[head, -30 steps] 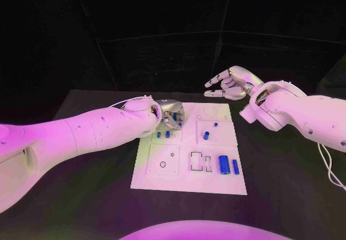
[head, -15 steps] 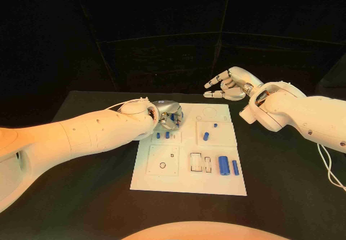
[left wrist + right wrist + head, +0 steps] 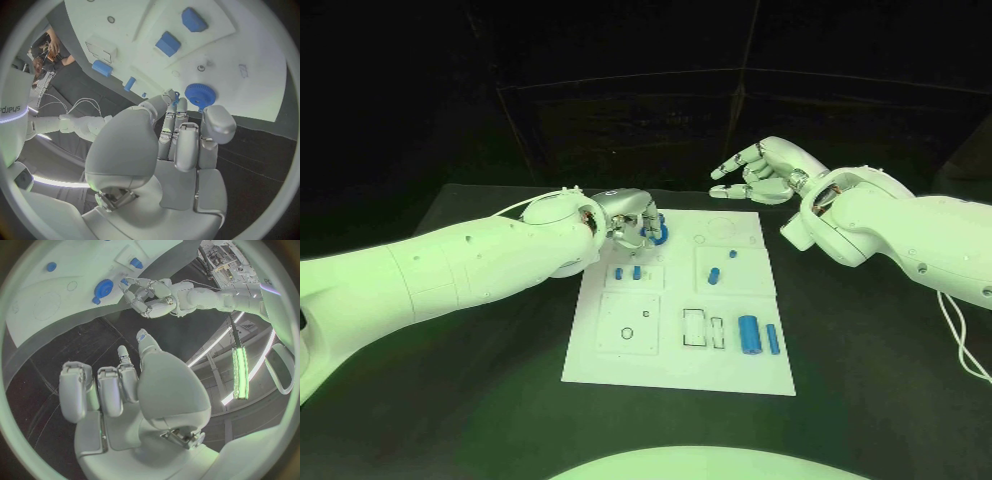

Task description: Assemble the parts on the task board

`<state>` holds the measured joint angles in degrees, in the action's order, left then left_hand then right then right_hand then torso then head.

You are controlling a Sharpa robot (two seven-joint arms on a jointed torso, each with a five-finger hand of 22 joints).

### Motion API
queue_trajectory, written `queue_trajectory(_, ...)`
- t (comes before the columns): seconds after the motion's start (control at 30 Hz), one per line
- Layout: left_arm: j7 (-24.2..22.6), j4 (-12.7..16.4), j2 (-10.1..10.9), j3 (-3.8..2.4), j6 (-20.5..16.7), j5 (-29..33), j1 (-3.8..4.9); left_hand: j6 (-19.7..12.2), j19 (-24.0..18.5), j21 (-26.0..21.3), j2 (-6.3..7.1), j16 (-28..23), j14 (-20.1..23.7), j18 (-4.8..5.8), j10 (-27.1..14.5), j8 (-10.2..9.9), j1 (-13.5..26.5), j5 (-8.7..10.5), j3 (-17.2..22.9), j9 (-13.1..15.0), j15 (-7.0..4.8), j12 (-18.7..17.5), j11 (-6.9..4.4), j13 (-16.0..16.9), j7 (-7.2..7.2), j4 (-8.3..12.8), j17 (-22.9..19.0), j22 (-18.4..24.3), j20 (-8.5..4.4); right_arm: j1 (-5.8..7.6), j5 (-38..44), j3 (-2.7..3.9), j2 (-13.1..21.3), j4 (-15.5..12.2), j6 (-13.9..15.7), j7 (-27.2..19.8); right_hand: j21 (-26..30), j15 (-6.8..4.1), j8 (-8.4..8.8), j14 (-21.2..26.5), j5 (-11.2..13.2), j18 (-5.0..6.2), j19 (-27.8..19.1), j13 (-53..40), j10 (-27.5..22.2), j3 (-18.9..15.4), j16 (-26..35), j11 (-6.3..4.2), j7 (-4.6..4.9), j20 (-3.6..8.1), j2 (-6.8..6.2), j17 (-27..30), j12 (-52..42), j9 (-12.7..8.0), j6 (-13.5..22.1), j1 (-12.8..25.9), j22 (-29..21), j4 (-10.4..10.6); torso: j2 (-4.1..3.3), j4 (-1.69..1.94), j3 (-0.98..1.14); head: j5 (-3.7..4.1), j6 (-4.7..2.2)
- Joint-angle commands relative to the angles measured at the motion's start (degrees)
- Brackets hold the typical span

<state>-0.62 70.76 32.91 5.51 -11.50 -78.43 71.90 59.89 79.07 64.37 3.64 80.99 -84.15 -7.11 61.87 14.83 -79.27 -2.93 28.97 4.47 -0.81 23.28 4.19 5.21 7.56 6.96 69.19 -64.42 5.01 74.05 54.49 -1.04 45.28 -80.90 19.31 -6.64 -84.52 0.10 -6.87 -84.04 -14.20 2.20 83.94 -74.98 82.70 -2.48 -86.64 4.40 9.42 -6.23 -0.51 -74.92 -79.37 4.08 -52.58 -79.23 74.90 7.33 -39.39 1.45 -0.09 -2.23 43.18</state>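
A round, ridged blue plastic gear (image 3: 199, 93) is seen at the far left corner of the flat white task board (image 3: 678, 365), just at the fingertips of the silver left hand (image 3: 629, 222); whether it is pinched cannot be told. The silver right hand (image 3: 759, 170) is held above the table beyond the board's far edge, fingers loosely spread and nothing grasped, while short blue cylinders (image 3: 749, 331) are left lying on the board's smooth surface.

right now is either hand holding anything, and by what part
The left hand has its fingertips at the rim of a round blue gear on the board; a firm grip cannot be told. The right hand holds nothing.

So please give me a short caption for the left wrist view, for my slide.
Left hand reaching over the white board, fingertips at a round blue gear.
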Motion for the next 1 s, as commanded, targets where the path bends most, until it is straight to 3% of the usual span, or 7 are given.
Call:
queue_trajectory(0.03,-0.04,0.53,0.92,-0.19,1.08,0.65,0.10,0.42,0.17,0.31,0.15,0.23,-1.14,0.95,1.09,-0.25,0.57,-0.20,0.37,-0.02,-0.16,-0.35,-0.64,0.06,-0.03,-0.04,-0.14,-0.13,-0.10,0.11,0.11,0.04,0.03,-0.01,0.34,-0.43,0.28,-0.30,-0.33,-4.40,-0.22,0.37,0.49,-5.80,-0.14,-0.27,0.22,-0.16,-0.13,0.39,0.58,-8.52,0.06,-0.06,0.22,0.14,2.89,-0.14,-0.07,-0.07,0.01,-0.10,-0.07)
queue_trajectory(0.43,0.76,0.21,2.96,-0.26,3.43,1.11,0.05,0.73,0.20,0.57,0.73,0.14,-1.10,0.98,1.52,-0.73,1.53,-0.19,0.26,0.02,-0.13,-0.94,-0.64,0.01,-0.03,-0.05,-0.49,-0.50,-0.05,0.11,0.11,0.04,-0.09,0.12,0.26,-0.42,0.30,-0.31,-0.37,-4.41,-0.29,0.38,0.48,-5.79,-0.14,-0.28,0.21,-0.17,-0.13,0.40,0.70,-8.54,0.06,-0.05,0.18,0.15,2.85,-0.14,-0.10,-0.19,-0.01,-0.34,0.06)
queue_trajectory(1.0,0.72,-0.56,3.11,-0.20,6.31,1.51,-0.07,0.89,0.24,0.74,1.06,0.00,-1.02,1.01,1.76,-0.94,1.91,-0.15,0.10,0.05,-0.16,-1.22,-0.70,-0.01,-0.10,-0.01,-0.86,-0.73,-0.04,0.11,0.11,0.04,-0.04,0.02,0.34,-0.45,0.30,-0.31,-0.37,-4.41,-0.29,0.38,0.48,-5.79,-0.14,-0.28,0.21,-0.17,-0.13,0.40,0.70,-8.54,0.06,-0.05,0.18,0.15,2.85,-0.14,-0.10,-0.17,0.04,-0.22,0.26)
